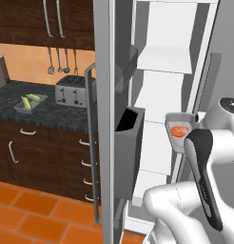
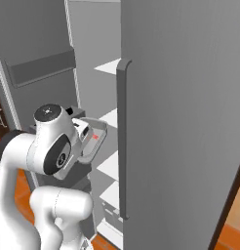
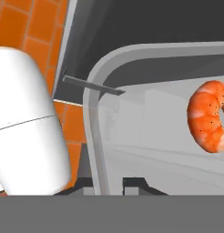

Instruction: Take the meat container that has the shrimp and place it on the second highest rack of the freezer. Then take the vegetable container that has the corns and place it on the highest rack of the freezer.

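Right now your pincer (image 3: 108, 184) is clamped on the rim of the meat container (image 1: 180, 127), one tip on either side of the tray's wall, and the shrimp (image 3: 208, 116) lies inside, toward the far end from the grip. You are holding the tray in the air in front of the open freezer (image 1: 166, 57), its long axis running away from the pincer toward the white shelves (image 1: 162, 97). That is the relation that matters: the racks lie just beyond the tray's free end, so by my judgement the move is a forward push at the height of the second rack from the top. Beside the tray, the open door with its dark bins (image 1: 128, 152) stands close, and the other freezer door with its long handle (image 2: 123, 141) closes in on the opposite side, so keep the tray between them. Farther off, well apart from the freezer, the vegetable container (image 1: 30, 103) with the corns (image 1: 29, 100) waits on the dark surface (image 1: 43, 112) near the toaster (image 1: 73, 90).
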Tool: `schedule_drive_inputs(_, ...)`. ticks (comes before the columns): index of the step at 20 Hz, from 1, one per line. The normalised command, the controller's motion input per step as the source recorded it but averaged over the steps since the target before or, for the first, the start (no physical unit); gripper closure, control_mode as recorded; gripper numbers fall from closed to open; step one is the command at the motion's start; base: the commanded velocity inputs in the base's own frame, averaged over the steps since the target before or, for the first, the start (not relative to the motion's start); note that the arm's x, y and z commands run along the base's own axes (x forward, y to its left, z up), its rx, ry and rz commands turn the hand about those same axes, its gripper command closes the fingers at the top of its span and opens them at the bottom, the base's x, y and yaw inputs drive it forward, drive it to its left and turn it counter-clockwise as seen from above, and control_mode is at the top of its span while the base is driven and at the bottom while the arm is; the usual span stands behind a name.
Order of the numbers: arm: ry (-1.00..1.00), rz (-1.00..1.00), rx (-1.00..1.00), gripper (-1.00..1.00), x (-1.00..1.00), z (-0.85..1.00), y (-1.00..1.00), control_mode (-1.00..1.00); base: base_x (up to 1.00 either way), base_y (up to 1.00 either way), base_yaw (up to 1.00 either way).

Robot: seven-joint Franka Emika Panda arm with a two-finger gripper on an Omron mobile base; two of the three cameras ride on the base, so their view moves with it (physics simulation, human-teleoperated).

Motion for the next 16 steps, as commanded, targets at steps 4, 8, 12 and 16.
schedule_drive_inputs(4,-0.11,-0.08,0.00,1.00,0.42,0.00,0.00,-1.00,0.00,0.00,0.00)
schedule_drive_inputs(8,-0.03,-0.08,0.00,1.00,0.48,0.00,0.04,-1.00,0.00,0.00,0.00)
schedule_drive_inputs(12,0.00,-0.01,0.00,1.00,0.47,0.00,-0.03,-1.00,0.00,0.00,0.00)
schedule_drive_inputs(16,0.03,0.00,0.00,1.00,0.58,0.00,-0.05,-1.00,0.00,0.00,0.00)
